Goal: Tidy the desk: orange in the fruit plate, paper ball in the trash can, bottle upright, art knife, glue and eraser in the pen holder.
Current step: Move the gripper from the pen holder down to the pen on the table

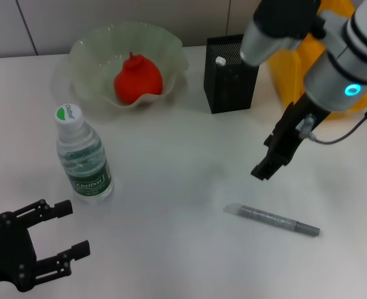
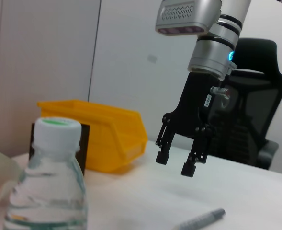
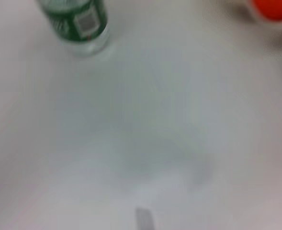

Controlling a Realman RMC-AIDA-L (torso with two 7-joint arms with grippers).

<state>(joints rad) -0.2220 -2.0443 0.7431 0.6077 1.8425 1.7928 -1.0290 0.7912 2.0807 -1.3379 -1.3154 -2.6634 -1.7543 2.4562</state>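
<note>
White desk [image 1: 171,174] spreads out below me, with a pale wall behind it and a black office chair [image 2: 255,120] past the far edge in my left wrist view.

Largest of my things is the trash can [image 1: 289,75], the yellow bin at the back on my right, mostly hidden behind my right arm. To its left stands the pen holder [image 1: 230,75], upright, with 1 white-tipped item showing at its rim. Farther left at the back sits the fruit plate [image 1: 90,56], and the orange [image 1: 138,80] lies inside it.

The bottle [image 1: 82,156] stands upright on my left side, cap on, in front of the plate and well apart from it.

My right gripper [image 1: 267,165] hangs above the desk on the right, in front of the pen holder, jaws apart with nothing between them. The art knife [image 1: 271,219], a slim grey stick, lies flat on the desk near and in front of those jaws, not touched by them.

My left gripper [image 1: 68,229] hovers above the desk at the near left corner, jaws spread and empty, with the bottle just beyond its fingertips and not in contact.
</note>
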